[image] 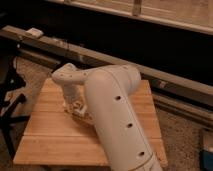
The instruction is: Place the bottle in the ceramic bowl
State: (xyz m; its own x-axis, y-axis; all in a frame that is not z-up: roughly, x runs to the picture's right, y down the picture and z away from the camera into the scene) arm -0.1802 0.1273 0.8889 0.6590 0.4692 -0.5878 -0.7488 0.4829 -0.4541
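The gripper (75, 107) is low over the wooden table (45, 142), at about 10 o'clock from the table's middle, and it points down to the boards. Whether it is open or closed, I cannot tell. A small pale shape just at the gripper seems to be the bottle (79, 105), but its outline is not clear. The thick white arm (117, 120) comes in from 5 o'clock and hides the ceramic bowl, so its place is not visible. A black stand (9, 107) is at 9 o'clock of the table.
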